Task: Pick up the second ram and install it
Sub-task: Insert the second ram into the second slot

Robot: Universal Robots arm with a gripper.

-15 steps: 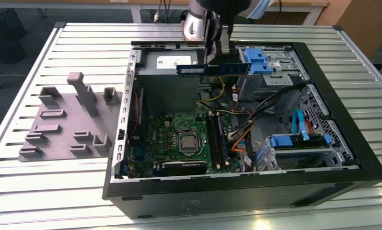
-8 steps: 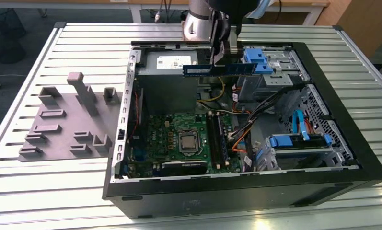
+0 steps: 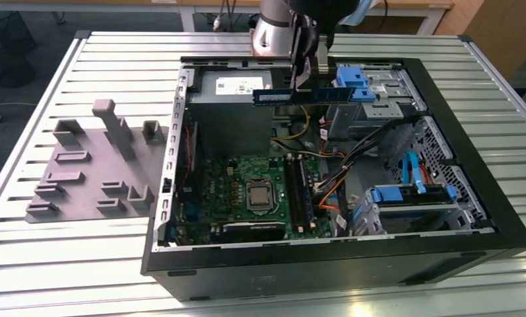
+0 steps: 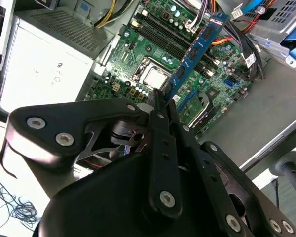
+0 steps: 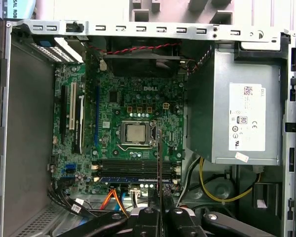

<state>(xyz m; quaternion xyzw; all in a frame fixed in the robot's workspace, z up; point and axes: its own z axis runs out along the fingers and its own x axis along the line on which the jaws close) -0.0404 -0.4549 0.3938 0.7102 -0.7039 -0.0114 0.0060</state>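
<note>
1 gripper [image 3: 303, 86] clamped the second ram [image 3: 276, 97] at mid-length; in the exterior view we saw it at 12 o'clock from the motherboard [image 3: 220, 188], not touching it.

— What's everything resting on?
— A pale metal surface [image 3: 51, 264] made of long ribbed slats, with bright glare [image 3: 368, 307] along its near edge.
— And around it?
— Grey floor [image 3: 113, 18], with a dark bin [image 3: 3, 46] standing at the exterior view's left. On the far side there's a light wooden desk [image 3: 412, 4] on white legs, and a wooden panel [image 3: 500, 26] at the far right.
</note>
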